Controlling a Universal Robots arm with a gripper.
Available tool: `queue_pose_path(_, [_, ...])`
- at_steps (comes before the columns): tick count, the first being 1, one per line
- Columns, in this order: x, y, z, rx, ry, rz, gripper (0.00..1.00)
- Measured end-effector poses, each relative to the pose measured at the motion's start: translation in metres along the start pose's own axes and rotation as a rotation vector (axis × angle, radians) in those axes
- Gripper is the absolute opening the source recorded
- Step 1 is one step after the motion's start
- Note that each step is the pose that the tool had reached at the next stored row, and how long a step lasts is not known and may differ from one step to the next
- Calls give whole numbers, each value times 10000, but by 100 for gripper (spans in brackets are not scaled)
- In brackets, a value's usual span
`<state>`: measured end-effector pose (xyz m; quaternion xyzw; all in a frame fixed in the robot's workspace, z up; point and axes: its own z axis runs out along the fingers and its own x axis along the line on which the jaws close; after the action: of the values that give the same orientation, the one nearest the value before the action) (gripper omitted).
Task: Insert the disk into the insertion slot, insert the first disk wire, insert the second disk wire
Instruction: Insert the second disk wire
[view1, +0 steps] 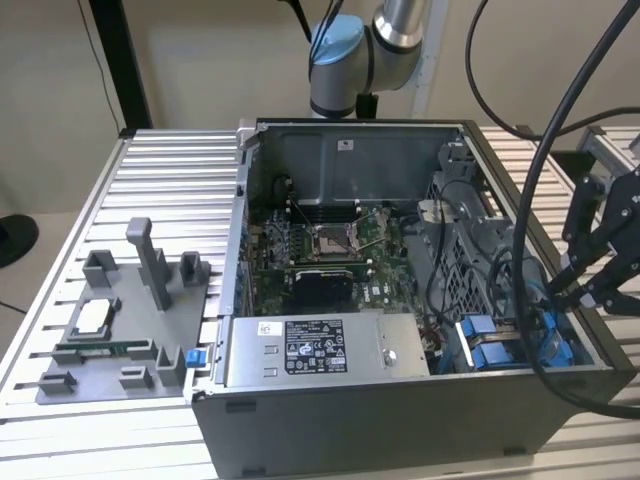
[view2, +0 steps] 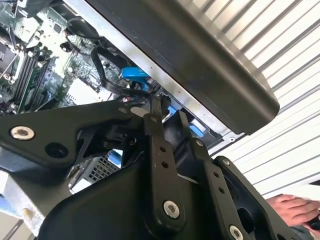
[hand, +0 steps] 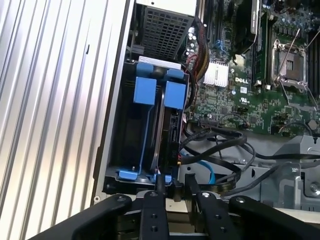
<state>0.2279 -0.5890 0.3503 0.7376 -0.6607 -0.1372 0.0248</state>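
One black claw (hand: 176, 192) hangs at the open end of the drive bay (hand: 126, 150), by the case wall on the exterior view's right. Its two fingers are apart, with nothing held between them.

Just past it, the disk (hand: 170, 125) stands on edge inside the bay, held in its blue frame (hand: 148, 91). Black cables (hand: 220, 137) and a thin blue wire (hand: 209, 172) loop just beside the disk, between it and the green circuit board (hand: 235, 95).

The open computer case (view1: 350, 420) sits on a ribbed metal worktop (view1: 170, 170). A grey power-supply box (view1: 400, 350) lies along the case's near edge. A grey plastic tray (view1: 100, 375) rests on the worktop near the case, on the exterior view's left. In the second wrist view, a person's hand (view2: 295, 207) shows over the worktop.
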Motion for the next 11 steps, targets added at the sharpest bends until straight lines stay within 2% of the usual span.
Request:
queue_pose_path(5, [8,-6,23,6,-143,117,100])
queue_pose_path(10, [23,-10,53,2,-235,328,100])
queue_pose_path(11, [26,-11,59,-3,-256,370,0])
